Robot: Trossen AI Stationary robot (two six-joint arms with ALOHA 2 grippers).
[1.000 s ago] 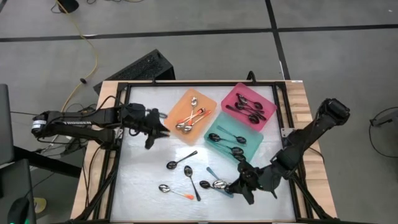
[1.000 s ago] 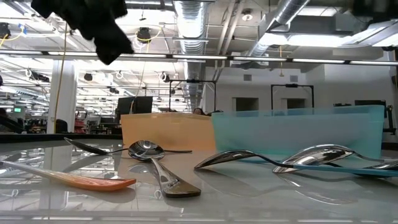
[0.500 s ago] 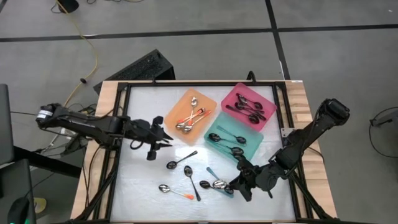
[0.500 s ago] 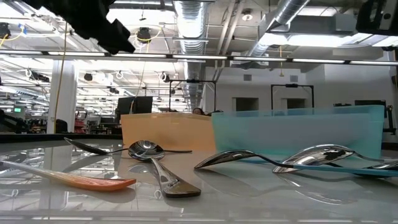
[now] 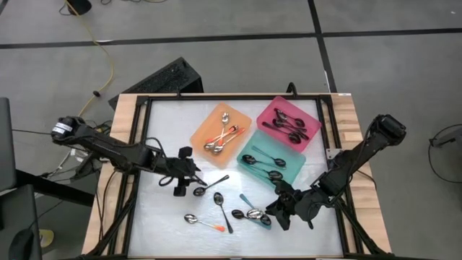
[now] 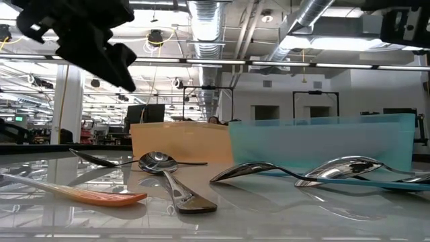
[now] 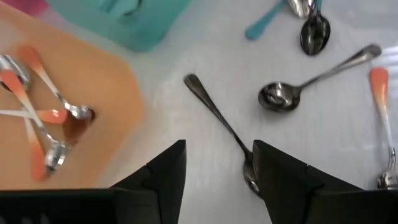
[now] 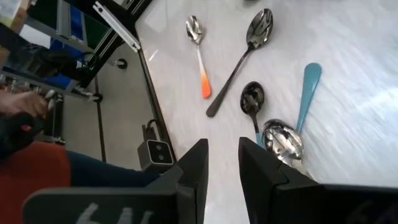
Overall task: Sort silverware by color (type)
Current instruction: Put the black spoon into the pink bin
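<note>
Most of the sorting looks done. In the high view, the orange tray (image 5: 221,126) in the upper middle holds a few orange-handled spoons (image 5: 219,137), the pink tray (image 5: 290,120) at upper right holds several black spoons (image 5: 291,125), and the teal tray (image 5: 271,156) just below it holds teal-handled spoons (image 5: 264,162).

Five or so spoons are left loose on the tabletop (image 5: 162,209) in the lower middle: two black spoons (image 5: 210,185) near the centre, an orange-handled one (image 5: 203,222) lower left of them, and a teal-handled pair (image 5: 251,212) to the right.

The left end effector (image 5: 187,182) hovers left of centre, right beside the upper black spoon; its fingers stand partway apart and hold nothing. The right end effector (image 5: 273,211) sits at lower right by the teal-handled pair, fingers a narrow gap apart and empty in the wrist view.

My guess is each arm is lining up on its nearest loose spoon.
</note>
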